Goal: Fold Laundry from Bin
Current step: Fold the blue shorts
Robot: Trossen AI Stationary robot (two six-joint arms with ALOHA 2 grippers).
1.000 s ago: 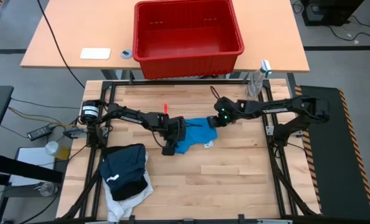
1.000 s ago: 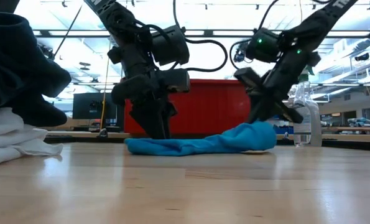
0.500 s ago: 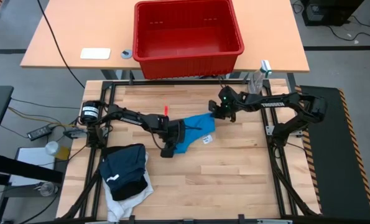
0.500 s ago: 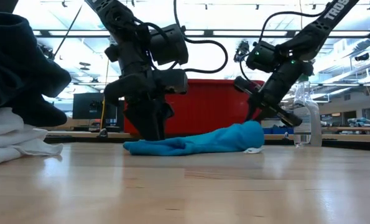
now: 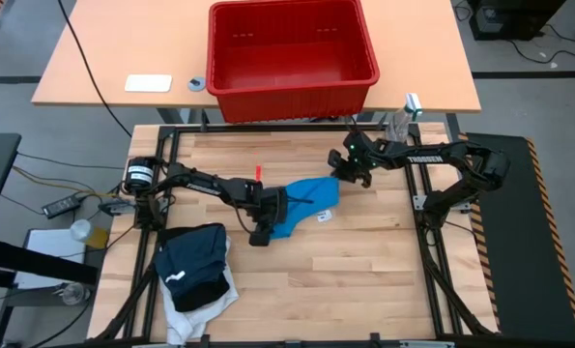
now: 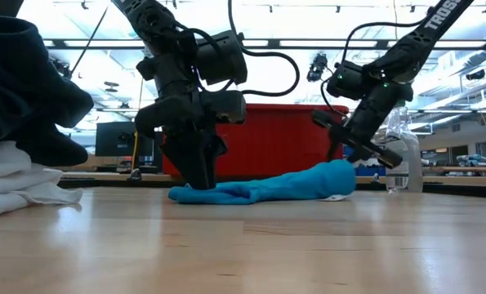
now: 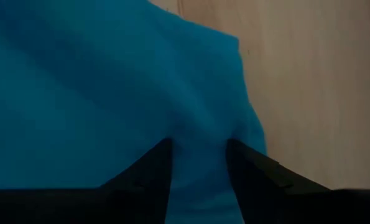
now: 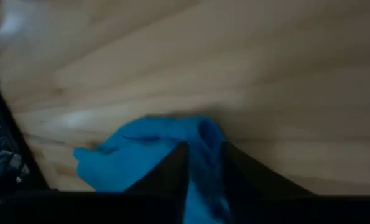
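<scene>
The small bright blue garment lies stretched on the wooden table, below the red bin that stands on the desk beyond. My left gripper points down onto its near left end, part open on cloth. My right gripper stands at its far right corner, with blue cloth between its fingers. That end humps up under the right gripper. A dark navy garment lies on a white one at the near left. My left gripper comes from above, slanting down, with a bunch of the blue cloth between its two fingers; creases run out from there. That end rests on the table. My right gripper has the garment's far right corner between its fingers, coming slantwise from the right. The cloth rises in a hump, the rest on the table; layers cannot be told.
A clear spray bottle stands at the table's far right corner. A small red marker lies near the left arm. The desk holds a white pad and a tape roll. Bare wood lies near and right.
My right gripper has gone toward the table's far right corner and rolled its wrist, drawing the garment's right end with it. The blue garment is still stretched out slantwise; its left end has stayed under my left gripper.
</scene>
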